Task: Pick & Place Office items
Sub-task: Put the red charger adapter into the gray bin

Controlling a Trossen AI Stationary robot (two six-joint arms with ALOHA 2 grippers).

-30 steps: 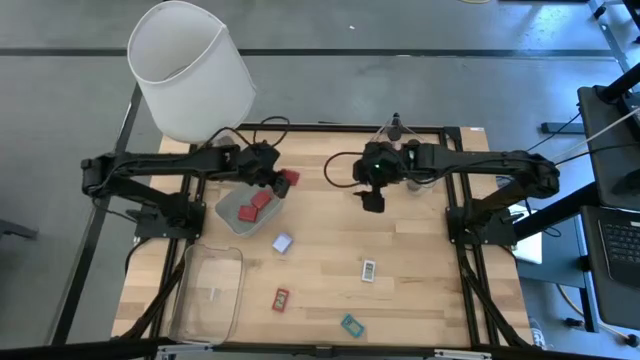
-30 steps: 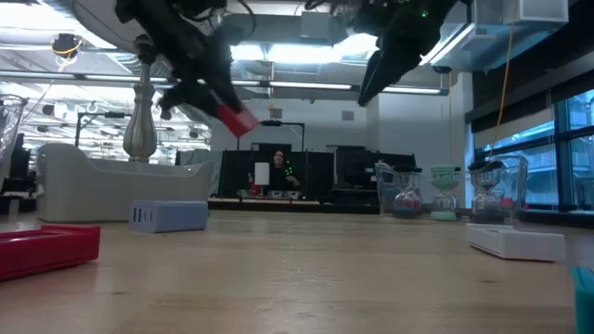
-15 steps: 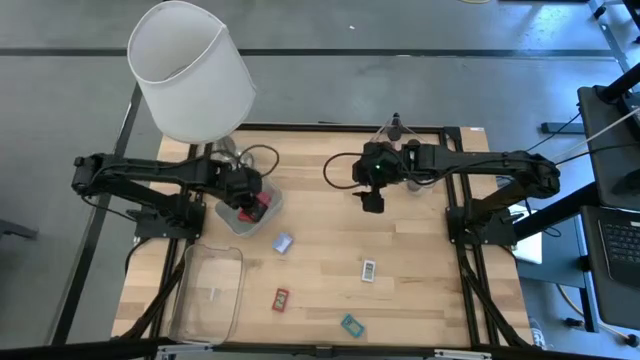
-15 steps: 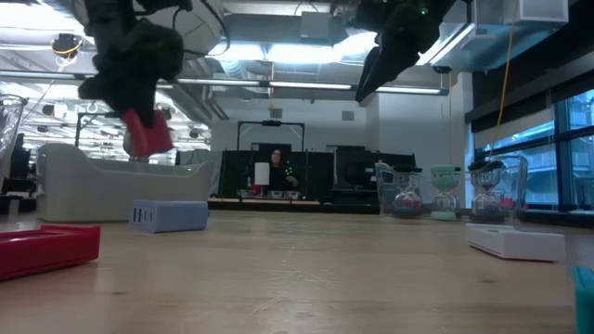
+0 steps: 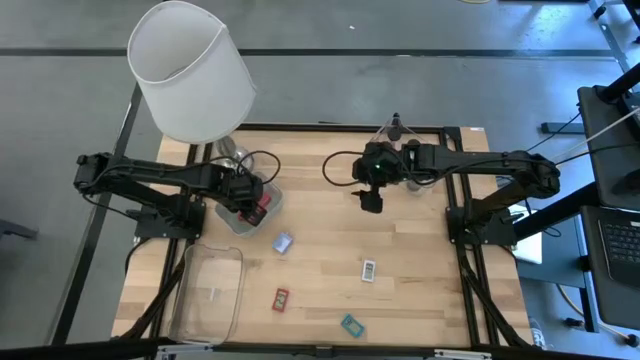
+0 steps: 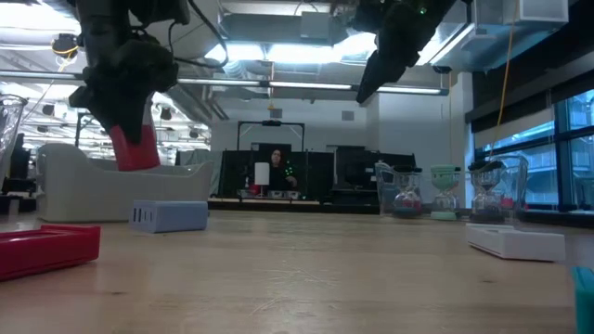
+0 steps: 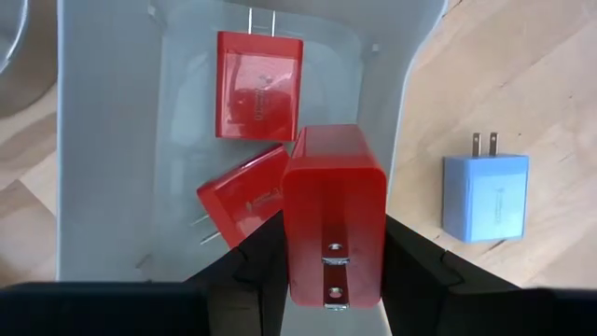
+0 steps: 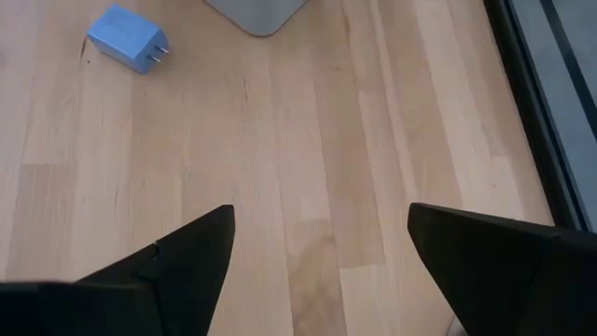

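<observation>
My left gripper [image 5: 252,199] is shut on a red plug block [image 7: 334,215] and hovers over a clear tray [image 7: 107,140] at the table's left. Two more red blocks [image 7: 259,86] [image 7: 241,194] lie flat on the tray floor. A blue plug block [image 5: 283,243] lies on the wood beside the tray. A white-labelled bit [image 5: 369,269], a small red piece [image 5: 281,298] and a teal piece [image 5: 351,325] lie toward the near edge. My right gripper [image 5: 372,203] is open, raised above the table's far middle, touching nothing. My left gripper pinches the red plug block by its two long side faces [image 7: 298,233] between both fingers, coming from above and pointing down. The block's pronged end [image 7: 332,273] faces back toward the wrist. It hangs upright [image 6: 135,148], lifted clear above the tray.
A large white lampshade [image 5: 190,70] stands over the far left corner. An empty clear tray [image 5: 210,295] sits at the near left. Clear holders with small items [image 5: 405,150] stand at the far edge by the right arm. Bare wood lies in the table's middle [image 5: 330,240].
My left gripper, still shut on the red block, has moved from the tray's right side toward the table's left until it is over the tray, and has come down. It tipped from a slant to pointing down, so the block now hangs upright.
</observation>
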